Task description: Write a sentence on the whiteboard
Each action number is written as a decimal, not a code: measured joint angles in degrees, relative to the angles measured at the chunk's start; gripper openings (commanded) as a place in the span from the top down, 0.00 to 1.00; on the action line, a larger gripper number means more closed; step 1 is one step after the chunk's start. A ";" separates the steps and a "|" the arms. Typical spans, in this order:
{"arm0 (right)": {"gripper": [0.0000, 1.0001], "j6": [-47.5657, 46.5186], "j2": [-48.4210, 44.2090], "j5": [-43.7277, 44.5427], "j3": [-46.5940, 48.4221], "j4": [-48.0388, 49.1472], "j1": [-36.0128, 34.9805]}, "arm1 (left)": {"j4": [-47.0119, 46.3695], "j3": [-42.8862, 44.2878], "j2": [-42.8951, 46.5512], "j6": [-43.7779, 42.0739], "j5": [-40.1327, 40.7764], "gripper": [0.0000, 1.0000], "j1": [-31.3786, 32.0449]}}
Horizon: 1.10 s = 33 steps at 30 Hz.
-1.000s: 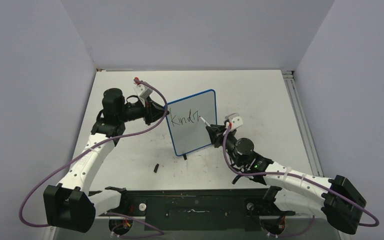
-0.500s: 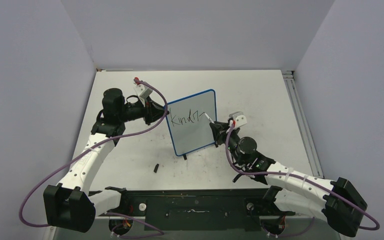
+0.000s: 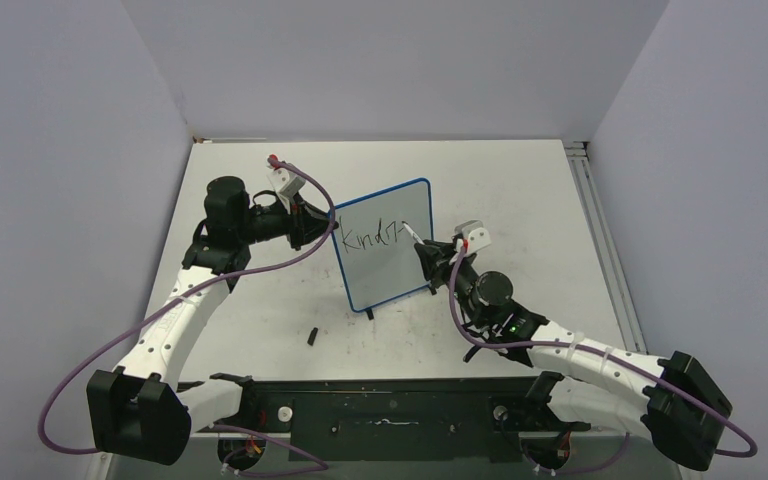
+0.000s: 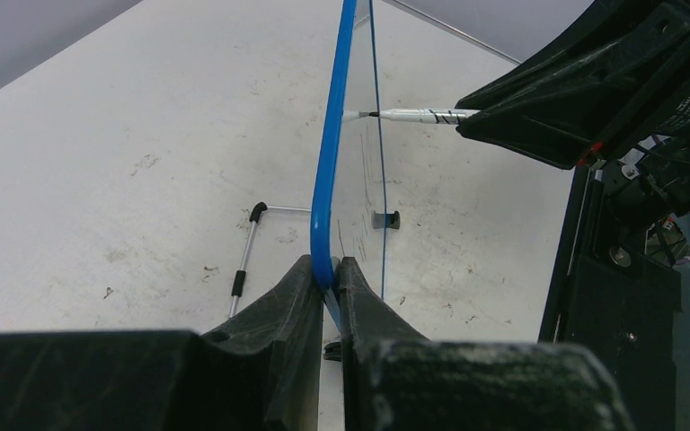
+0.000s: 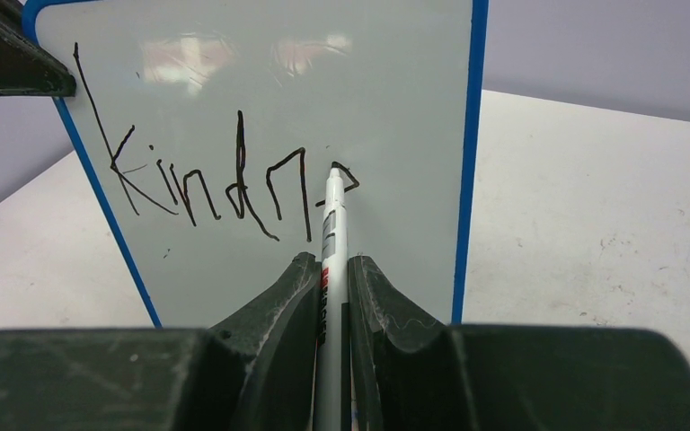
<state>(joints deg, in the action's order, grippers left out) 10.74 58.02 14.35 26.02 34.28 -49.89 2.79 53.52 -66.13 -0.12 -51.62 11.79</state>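
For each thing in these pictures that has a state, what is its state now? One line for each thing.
Small white board with blue frame: upright, left edge clamped.
Black handwritten lettering: unfinished, reads "Kindn" plus a started stroke.
White marker pen: gripped, tip on the board.
Left gripper: shut on the board.
Right gripper: shut on the marker.

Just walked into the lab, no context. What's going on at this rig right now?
The left tool is clamped on the side edge of the whiteboard, steadying it as it stands on the table. The right tool grips a marker, tip at the board face, midway through the sentence: it reads "Kindn" plus the start of another letter. A small black piece, possibly the cap, lies nearer the arm bases.
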 measured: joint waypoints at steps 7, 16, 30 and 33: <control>0.95 0.42 0.26 -0.72 0.00 0.04 0.00 | 0.00 0.00 0.00 -0.09 0.15 1.00 0.00; 0.95 2.01 -0.17 -1.73 -1.86 -1.01 -0.09 | 0.00 0.00 -0.02 -0.11 0.15 1.00 0.00; 0.95 2.36 -2.73 1.95 -2.58 -5.05 -0.39 | 0.00 0.00 -0.02 -0.09 -0.09 1.00 0.00; 0.95 2.34 -3.45 2.64 -2.60 -5.44 -0.39 | 0.00 0.00 -0.02 -0.09 -0.11 1.00 0.00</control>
<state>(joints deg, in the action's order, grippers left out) 13.08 54.57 16.99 23.42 28.84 -50.28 2.79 53.52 -66.15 -0.21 -51.72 11.79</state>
